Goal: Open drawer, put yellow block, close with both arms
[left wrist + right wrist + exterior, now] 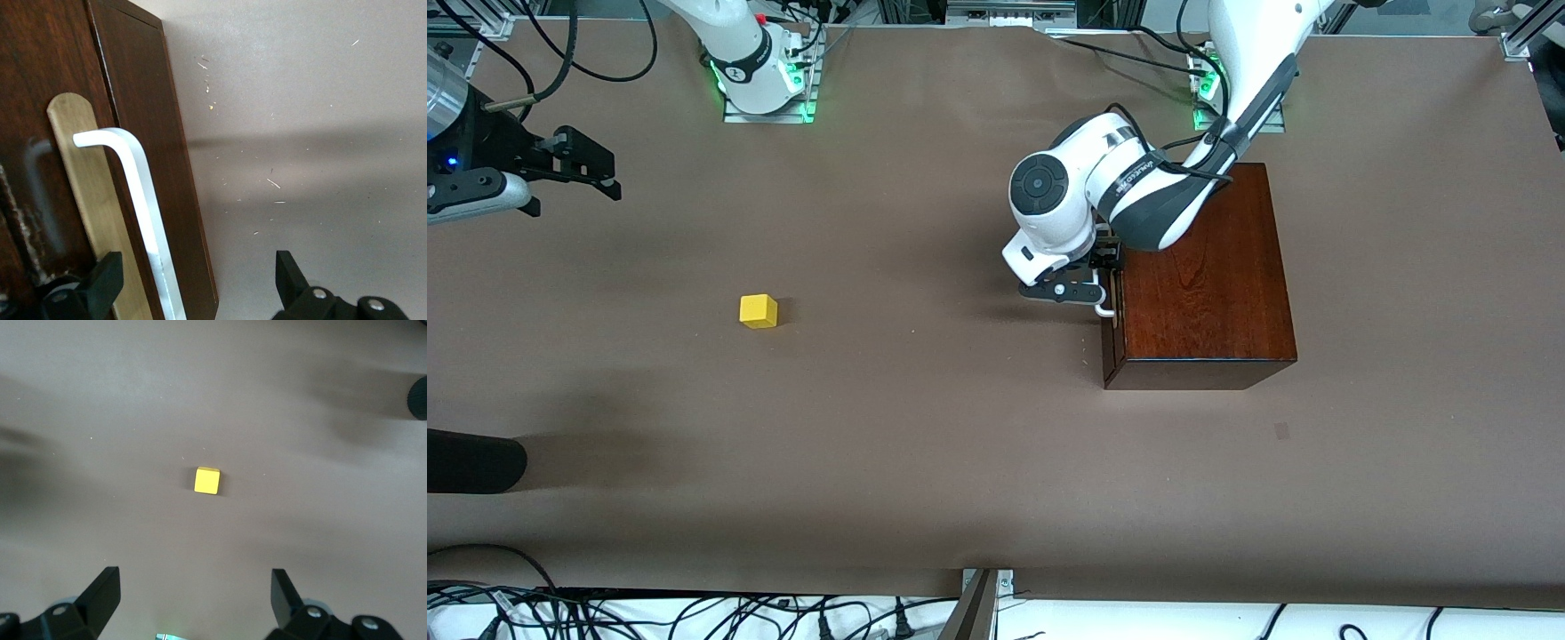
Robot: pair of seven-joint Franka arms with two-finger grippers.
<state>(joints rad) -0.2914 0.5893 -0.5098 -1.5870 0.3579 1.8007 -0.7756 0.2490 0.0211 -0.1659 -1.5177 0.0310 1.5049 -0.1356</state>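
Note:
The dark mahogany box (pixel 1209 276) stands toward the left arm's end of the table. Its drawer (pixel 27 80) looks shut, with the front flush with the box. My left gripper (pixel 1103 283) is open at the drawer front, and the white U-shaped handle (pixel 1105 311) lies between its fingers; in the left wrist view the handle (pixel 143 200) sits between the spread fingers of the left gripper (pixel 198 273), untouched. The yellow block (pixel 759 311) lies alone on the table toward the right arm's end. My right gripper (pixel 596 173) is open and empty, high above the table; the block (pixel 207 481) shows ahead of the right gripper (pixel 195 583).
A black rounded object (pixel 471 462) lies at the table's edge toward the right arm's end, nearer the front camera than the block. Cables (pixel 694 613) run along the table's front edge. The brown table (pixel 925 427) lies bare between block and box.

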